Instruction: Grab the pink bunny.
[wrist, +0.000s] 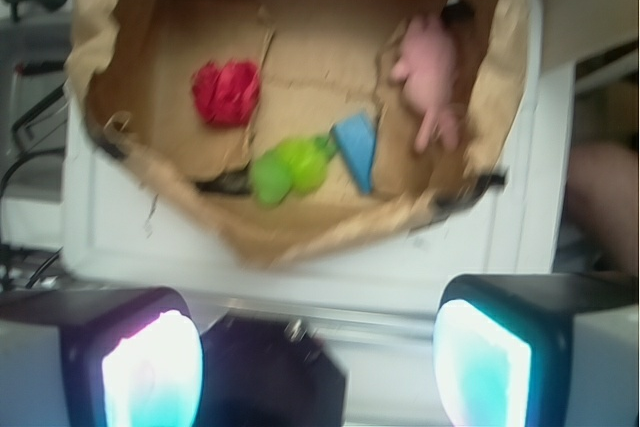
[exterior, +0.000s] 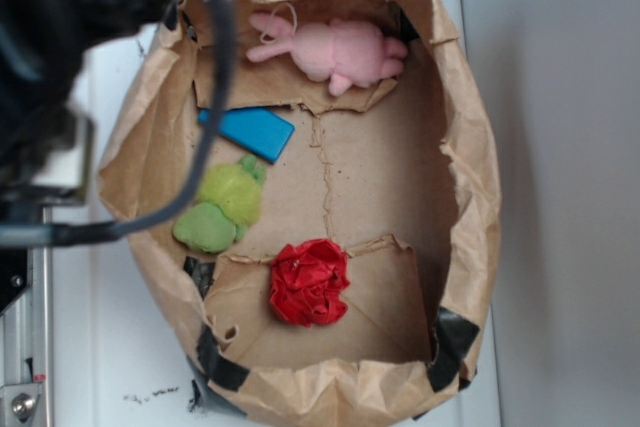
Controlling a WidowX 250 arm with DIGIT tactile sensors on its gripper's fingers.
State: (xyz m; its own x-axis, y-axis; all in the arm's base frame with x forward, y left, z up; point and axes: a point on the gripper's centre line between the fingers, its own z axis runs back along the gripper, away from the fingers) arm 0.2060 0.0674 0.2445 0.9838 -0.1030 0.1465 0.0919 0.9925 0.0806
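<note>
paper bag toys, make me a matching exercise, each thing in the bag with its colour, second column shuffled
Things:
1. bunny
2. cloth ball
3. plush toy beside the flat block
4. flat block

Colours:
a. blue
b. lime green
c. pink
d. red

Pairs: 1-c, 2-d, 3-b, 4-a

A small pale-pink plush bunny [exterior: 335,50] [wrist: 432,77] with two long thin ears, a plump body and stubby limbs lies flat on its side on the brown paper floor close against one wall, ears stretched straight out from its head, nothing touching it.
</note>
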